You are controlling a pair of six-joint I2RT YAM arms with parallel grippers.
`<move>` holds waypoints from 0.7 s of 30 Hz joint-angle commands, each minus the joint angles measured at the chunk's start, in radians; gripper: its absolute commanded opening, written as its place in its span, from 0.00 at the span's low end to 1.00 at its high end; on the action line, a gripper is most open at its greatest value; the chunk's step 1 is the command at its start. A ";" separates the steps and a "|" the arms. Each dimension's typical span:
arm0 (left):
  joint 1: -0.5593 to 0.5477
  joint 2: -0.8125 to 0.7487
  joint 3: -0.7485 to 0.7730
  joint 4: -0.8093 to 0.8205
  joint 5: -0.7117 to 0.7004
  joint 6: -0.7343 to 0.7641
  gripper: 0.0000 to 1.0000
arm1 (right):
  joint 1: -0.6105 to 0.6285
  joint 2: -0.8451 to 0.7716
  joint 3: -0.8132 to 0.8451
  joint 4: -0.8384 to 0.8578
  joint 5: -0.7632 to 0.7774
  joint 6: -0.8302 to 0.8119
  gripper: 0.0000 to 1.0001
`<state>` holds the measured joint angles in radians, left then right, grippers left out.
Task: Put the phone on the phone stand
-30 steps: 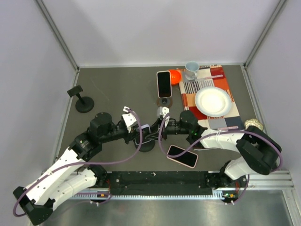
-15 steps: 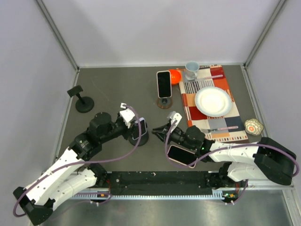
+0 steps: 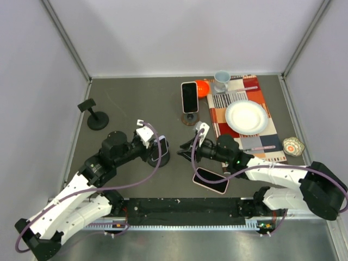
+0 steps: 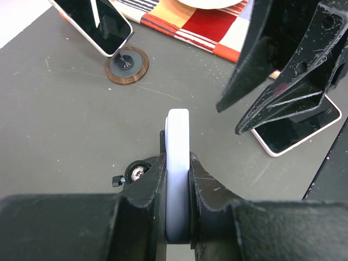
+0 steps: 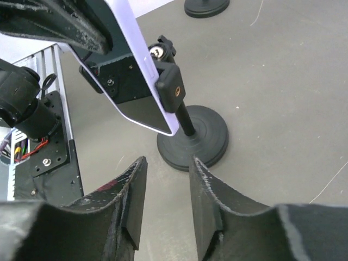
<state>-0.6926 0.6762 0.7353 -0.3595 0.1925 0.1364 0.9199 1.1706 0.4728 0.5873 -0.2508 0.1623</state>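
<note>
My left gripper (image 3: 156, 148) is shut on a phone with a pale lavender edge (image 4: 178, 157) and holds it upright on its edge. The phone is at the clamp head of a black phone stand (image 3: 161, 159) in the middle of the table. In the right wrist view the phone (image 5: 136, 70) leans against the stand's clamp (image 5: 171, 89), above the round base (image 5: 194, 142). I cannot tell whether it is seated. My right gripper (image 3: 191, 149) is open and empty, just right of the stand, with the fingers pointing at its base (image 5: 166, 168).
A pink phone (image 3: 211, 180) lies flat near the front. Another phone (image 3: 189, 97) sits on a wooden-based stand at the back. A spare black stand (image 3: 93, 114) is at far left. A plaid mat (image 3: 242, 117) with a plate, cup and orange bowl is at right.
My right gripper pulled away from the stand to the right and now points at it from close by. My left gripper, the phone and the stand have shifted slightly left and back.
</note>
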 commanded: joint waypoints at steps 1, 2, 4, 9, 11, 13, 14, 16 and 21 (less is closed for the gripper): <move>0.001 -0.004 0.038 0.090 -0.054 -0.003 0.00 | -0.049 0.037 0.095 -0.031 -0.188 0.043 0.40; 0.001 -0.003 0.039 0.083 -0.062 -0.004 0.01 | -0.049 0.037 0.107 -0.040 -0.202 0.045 0.41; 0.001 -0.004 0.044 0.071 -0.074 -0.014 0.08 | -0.050 0.035 0.119 -0.052 -0.225 0.046 0.43; 0.002 -0.003 0.061 0.056 -0.099 -0.052 0.28 | -0.050 0.029 0.168 -0.183 -0.249 0.013 0.47; 0.002 0.005 0.061 0.057 -0.110 -0.066 0.25 | -0.050 0.020 0.200 -0.236 -0.254 -0.007 0.47; 0.002 0.026 0.068 0.048 -0.136 -0.084 0.00 | -0.050 0.006 0.205 -0.268 -0.258 -0.018 0.48; 0.004 0.032 0.072 0.027 -0.151 -0.093 0.00 | -0.050 -0.018 0.201 -0.270 -0.261 -0.017 0.48; 0.007 0.040 0.067 0.025 -0.127 -0.107 0.00 | -0.050 -0.048 0.170 -0.259 -0.251 -0.001 0.48; 0.050 0.028 0.059 0.031 0.027 -0.115 0.00 | -0.084 -0.149 0.159 -0.305 -0.237 0.002 0.54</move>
<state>-0.6796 0.7109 0.7685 -0.3668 0.1162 0.0425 0.8680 1.1110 0.6205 0.3141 -0.4793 0.1696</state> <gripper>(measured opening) 0.178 0.523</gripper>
